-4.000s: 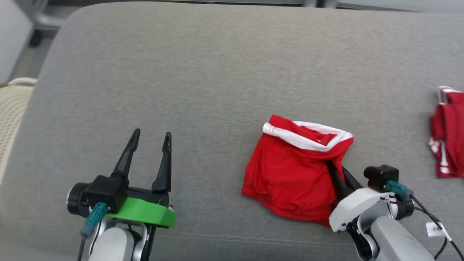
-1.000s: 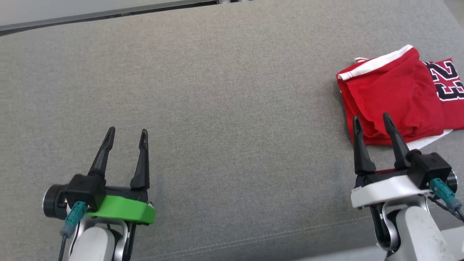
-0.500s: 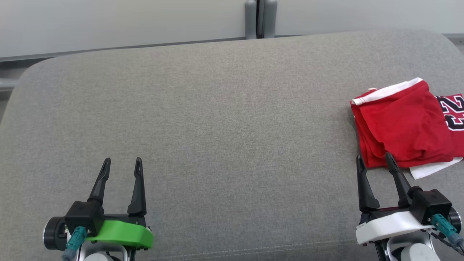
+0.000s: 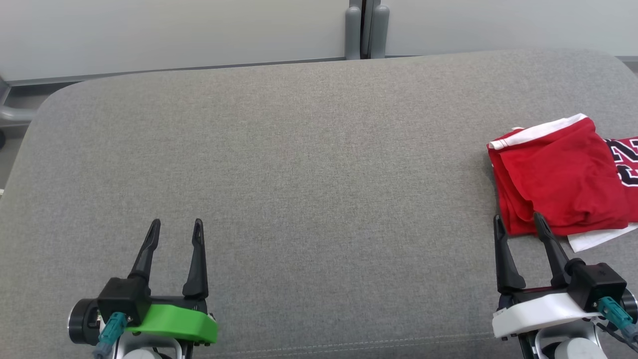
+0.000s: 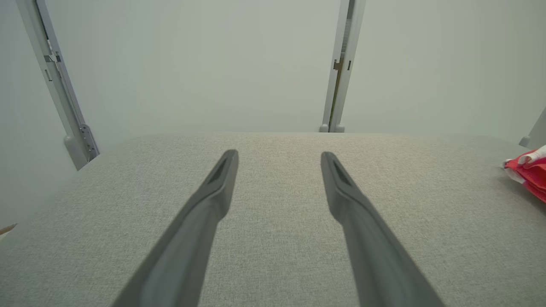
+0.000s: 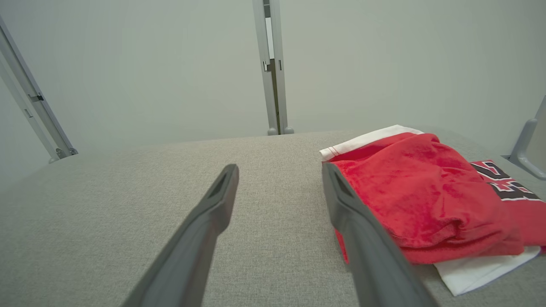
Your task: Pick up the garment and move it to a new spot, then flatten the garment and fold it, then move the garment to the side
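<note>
The garment (image 4: 560,182), red with a white waistband, lies folded at the right edge of the grey cushion (image 4: 309,164), on top of a red jersey (image 4: 625,162) with black numbers. My right gripper (image 4: 517,221) stands open just in front of the garment's near left corner, with nothing between its fingers. In the right wrist view the garment (image 6: 418,192) lies just beyond the right finger of that gripper (image 6: 279,170). My left gripper (image 4: 176,226) stands open and empty at the lower left, far from the garment. The left wrist view has the gripper (image 5: 279,155) over bare cushion and the garment (image 5: 529,172) at its right edge.
A pale wall with a grey vertical post (image 4: 366,27) runs behind the cushion. A white cloth edge (image 4: 595,239) sticks out from under the pile. The cushion's rounded left corner (image 4: 47,107) drops off to the floor. Bare grey fabric spans the middle and left.
The head view had already tilted up, bringing in the wall behind. Both grippers are open but starting to close; the right one has drawn back from the folded garment, which lies still.
</note>
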Tool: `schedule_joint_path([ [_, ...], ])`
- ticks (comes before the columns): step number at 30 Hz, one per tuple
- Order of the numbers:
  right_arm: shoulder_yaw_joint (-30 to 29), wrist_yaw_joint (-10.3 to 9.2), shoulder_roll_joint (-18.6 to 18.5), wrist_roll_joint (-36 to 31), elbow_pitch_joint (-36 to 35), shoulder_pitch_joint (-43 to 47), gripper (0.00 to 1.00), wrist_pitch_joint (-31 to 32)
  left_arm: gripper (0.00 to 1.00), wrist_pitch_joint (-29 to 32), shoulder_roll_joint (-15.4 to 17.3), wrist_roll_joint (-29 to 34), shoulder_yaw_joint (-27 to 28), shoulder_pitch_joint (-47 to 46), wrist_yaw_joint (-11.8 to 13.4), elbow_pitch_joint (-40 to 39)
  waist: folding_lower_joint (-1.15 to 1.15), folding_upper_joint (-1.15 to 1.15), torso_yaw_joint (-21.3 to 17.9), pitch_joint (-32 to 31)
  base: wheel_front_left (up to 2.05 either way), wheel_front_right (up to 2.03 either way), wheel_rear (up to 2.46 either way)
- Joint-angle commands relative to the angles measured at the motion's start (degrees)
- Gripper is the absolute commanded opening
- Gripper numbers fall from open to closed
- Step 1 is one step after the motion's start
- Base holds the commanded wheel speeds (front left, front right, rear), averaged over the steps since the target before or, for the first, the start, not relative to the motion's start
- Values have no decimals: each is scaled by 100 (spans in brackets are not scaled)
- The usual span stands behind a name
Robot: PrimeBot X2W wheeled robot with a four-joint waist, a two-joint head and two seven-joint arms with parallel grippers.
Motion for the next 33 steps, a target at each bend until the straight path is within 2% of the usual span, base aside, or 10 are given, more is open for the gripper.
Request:
schedule_joint_path([
  [1,-7,0,0,0,-5,2,0,2,0,0,-4,3,-3,0,-1,11,0,0,0,-4,0,0,0],
  [4,6,1,20,32,109,32,0,11,0,26,-41,-29,-25,30,-6,132,0,0,0,-8,0,0,0],
  [11,-73,1,-58,920,276,-106,0,279,0,85,-94,-790,25,-18,-89,183,0,0,-7,-27,0,0,0],
  [33,-362,0,-206,3053,787,-537,0,1027,0,221,-225,-2709,140,-180,-304,332,0,0,-30,-81,0,0,0],
])
